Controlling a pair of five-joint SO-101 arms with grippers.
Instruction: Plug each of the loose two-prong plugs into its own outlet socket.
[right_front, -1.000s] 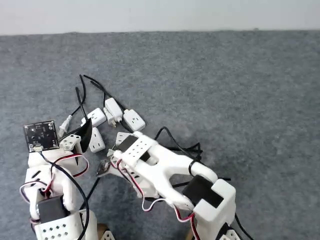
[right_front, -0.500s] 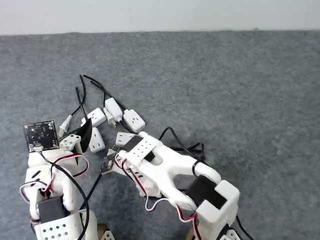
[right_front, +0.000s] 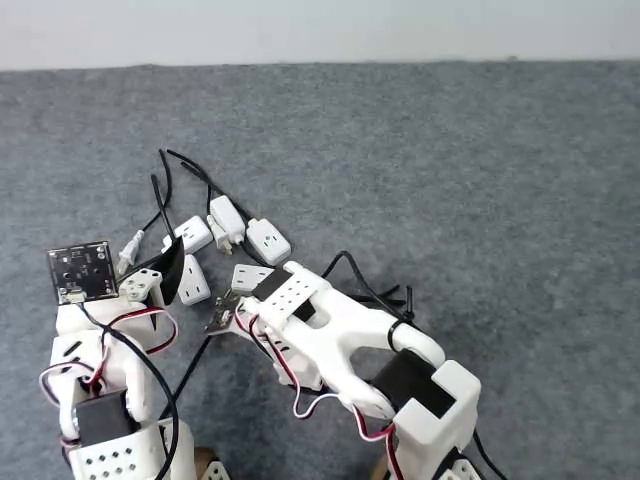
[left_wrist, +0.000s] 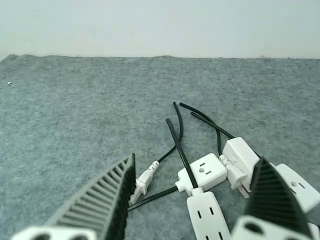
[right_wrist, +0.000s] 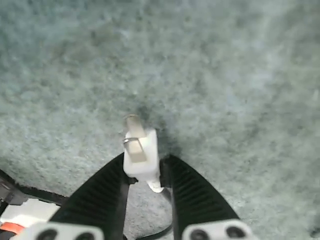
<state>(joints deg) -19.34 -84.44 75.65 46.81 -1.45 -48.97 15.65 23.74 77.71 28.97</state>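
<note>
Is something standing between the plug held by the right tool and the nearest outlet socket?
Nothing visible does. The right tool holds the plug, and only bare carpet lies between it and the outlet socket.

Left hand (left_wrist: 195, 161) spread wide; right hand (right_wrist: 144, 162) clamped on plug (right_wrist: 139, 150).

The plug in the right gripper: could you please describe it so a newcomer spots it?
On the grey carpet, beside the cluster of white sockets, find the right gripper. Between its black fingers sits a small white two-prong plug; its neighbours lie ungripped on the carpet.
</note>
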